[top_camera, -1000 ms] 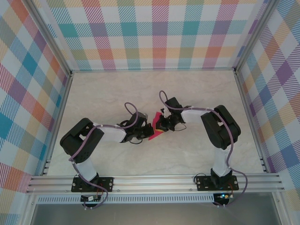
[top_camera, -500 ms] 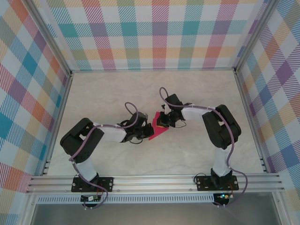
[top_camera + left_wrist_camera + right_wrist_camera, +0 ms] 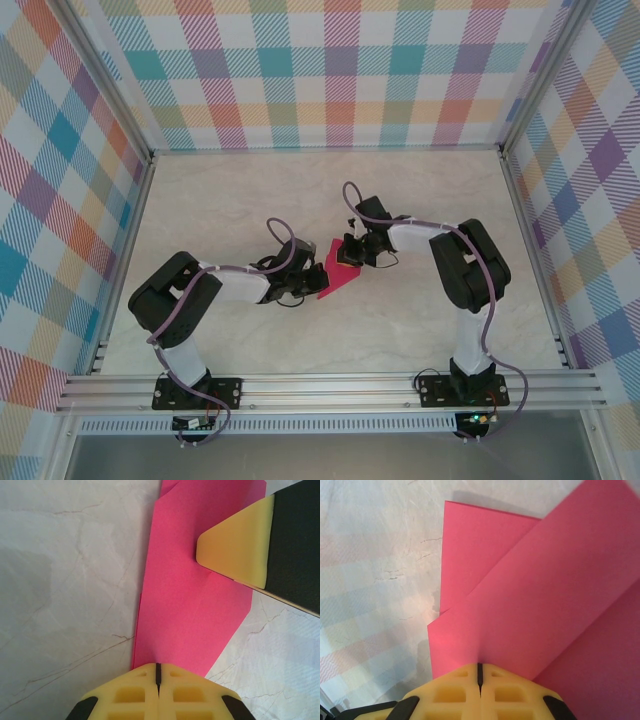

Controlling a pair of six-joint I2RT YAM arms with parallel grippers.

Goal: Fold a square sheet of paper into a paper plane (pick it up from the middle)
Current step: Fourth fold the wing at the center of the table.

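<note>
The square sheet of paper (image 3: 332, 275), bright pink-red and partly folded into overlapping layers, lies on the marble table in the middle. My left gripper (image 3: 306, 290) is shut, its tips resting on the sheet's near-left edge (image 3: 195, 605); its jaws (image 3: 157, 666) meet with no gap. My right gripper (image 3: 347, 256) is shut too, its tips pressing down on the sheet's far part. In the left wrist view, one of its yellow fingertips (image 3: 235, 545) sits on top of the paper. In the right wrist view, the closed right gripper (image 3: 480, 666) rests on a folded flap (image 3: 535, 595) over a lower layer.
The pale marble tabletop (image 3: 400, 330) is bounded by plaid walls (image 3: 330, 70) on three sides and an aluminium rail (image 3: 330, 385) at the near edge. Both arms bend in toward the centre from their bases.
My right gripper has slid a little toward the far right along the paper, uncovering more of the sheet, which now lies flatter. The left gripper has stayed put.
</note>
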